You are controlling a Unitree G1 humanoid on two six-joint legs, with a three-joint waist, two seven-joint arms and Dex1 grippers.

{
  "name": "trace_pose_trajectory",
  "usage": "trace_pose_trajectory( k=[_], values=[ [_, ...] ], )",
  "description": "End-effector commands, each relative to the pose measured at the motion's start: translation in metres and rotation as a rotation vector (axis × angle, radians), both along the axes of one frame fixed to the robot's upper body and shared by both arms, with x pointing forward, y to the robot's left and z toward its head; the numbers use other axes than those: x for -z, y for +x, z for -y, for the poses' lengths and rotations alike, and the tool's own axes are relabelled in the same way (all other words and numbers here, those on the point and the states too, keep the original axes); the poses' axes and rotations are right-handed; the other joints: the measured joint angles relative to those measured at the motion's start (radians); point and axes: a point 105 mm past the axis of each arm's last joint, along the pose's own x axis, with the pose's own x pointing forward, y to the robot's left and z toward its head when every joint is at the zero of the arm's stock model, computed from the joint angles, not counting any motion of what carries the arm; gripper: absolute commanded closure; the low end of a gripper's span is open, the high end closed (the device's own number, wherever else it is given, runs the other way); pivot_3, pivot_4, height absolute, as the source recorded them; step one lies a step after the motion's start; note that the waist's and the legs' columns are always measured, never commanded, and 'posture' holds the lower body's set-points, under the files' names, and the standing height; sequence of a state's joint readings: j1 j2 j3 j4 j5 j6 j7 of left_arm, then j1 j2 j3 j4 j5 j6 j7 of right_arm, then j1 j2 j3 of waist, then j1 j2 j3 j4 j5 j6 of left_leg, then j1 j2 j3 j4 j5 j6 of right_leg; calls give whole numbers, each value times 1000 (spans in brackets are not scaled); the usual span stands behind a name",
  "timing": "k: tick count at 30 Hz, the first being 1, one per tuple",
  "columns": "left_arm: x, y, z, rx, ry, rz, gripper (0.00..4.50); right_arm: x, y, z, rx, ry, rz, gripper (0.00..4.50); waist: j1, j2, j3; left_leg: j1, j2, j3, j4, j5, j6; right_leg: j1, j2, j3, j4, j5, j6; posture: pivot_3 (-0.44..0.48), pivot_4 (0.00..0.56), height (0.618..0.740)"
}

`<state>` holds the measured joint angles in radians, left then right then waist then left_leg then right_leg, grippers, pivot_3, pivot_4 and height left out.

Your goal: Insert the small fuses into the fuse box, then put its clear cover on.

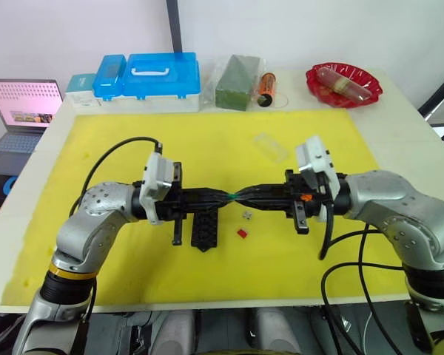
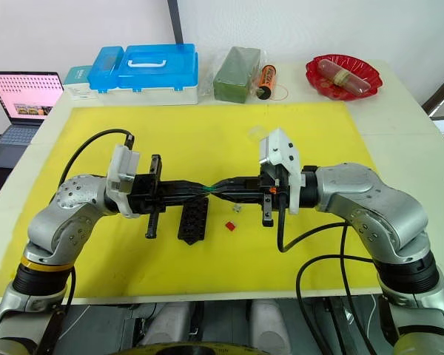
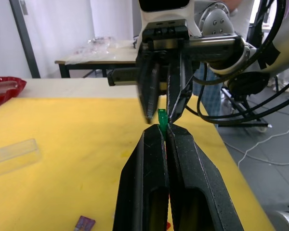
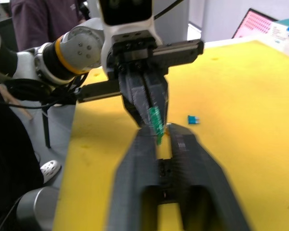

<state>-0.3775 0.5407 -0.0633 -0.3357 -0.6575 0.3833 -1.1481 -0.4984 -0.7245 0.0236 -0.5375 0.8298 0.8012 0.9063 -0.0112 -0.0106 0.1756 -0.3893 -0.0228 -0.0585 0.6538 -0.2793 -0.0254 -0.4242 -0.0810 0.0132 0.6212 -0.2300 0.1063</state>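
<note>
- Risk: the tiny green plastic blade fuse (image 3: 162, 120) was pinched between the two hands in mid-air, above the yellow mat (image 1: 229, 140). If one hand let go before the other had a firm hold, the fuse would likely drop and might bounce away from the slots.
- Risk: the fuse was gripped only at the very fingertips, so in my judgement it could twist out of line during the exchange and then sit crooked for insertion.
- Left hand (image 3: 164, 131): fingers together, clamped on the green fuse at their tips.
- Right hand (image 4: 159, 132): fingers nearly closed, either side of the same fuse; whether they touched it could not be told.
- The small black rectangular slotted fuse box (image 1: 205, 229) lay on the mat just below the left hand, not held.
- A red fuse (image 1: 242, 233) and a grey fuse (image 1: 246, 214) lay loose beside the box.
- The transparent rectangular plastic cover (image 1: 271, 147) lay farther back on the mat, well apart from both hands.
</note>
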Motion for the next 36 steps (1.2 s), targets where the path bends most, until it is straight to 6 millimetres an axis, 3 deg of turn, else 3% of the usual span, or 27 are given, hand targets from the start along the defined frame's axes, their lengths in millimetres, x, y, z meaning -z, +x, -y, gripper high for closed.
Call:
trace_pose_trajectory(
  k=[1, 2, 12, 36],
  values=[
    [-11, -6, 4, 22, -20, 37, 4500, -16, -3, -3, -11, 40, 51, 2847, 0, 0, 0, 0, 0, 0, 0, 0, 0, 0, 0, 0, 0, 0, 0, 0, 150, 740],
    [-11, -5, 4, 22, -21, 36, 4500, -17, -3, -3, -11, 43, 48, 2574, 0, 0, 0, 0, 0, 0, 0, 0, 0, 0, 0, 0, 0, 0, 0, 0, 150, 740],
    [-14, -6, 7, 30, -25, 37, 4500, -19, -4, -6, -4, 55, 38, 2574, 0, 0, 0, 0, 0, 0, 4, 0, 0, 0, 0, 0, 5, 0, 0, 0, 150, 740],
    [-21, -3, 6, 21, -50, 24, 4500, -10, 1, 12, 64, 97, -11, 2574, 1, 0, 0, 0, 0, 0, 8, 0, 0, 1, 0, 0, 7, 0, 0, 0, 150, 740]
  ],
)
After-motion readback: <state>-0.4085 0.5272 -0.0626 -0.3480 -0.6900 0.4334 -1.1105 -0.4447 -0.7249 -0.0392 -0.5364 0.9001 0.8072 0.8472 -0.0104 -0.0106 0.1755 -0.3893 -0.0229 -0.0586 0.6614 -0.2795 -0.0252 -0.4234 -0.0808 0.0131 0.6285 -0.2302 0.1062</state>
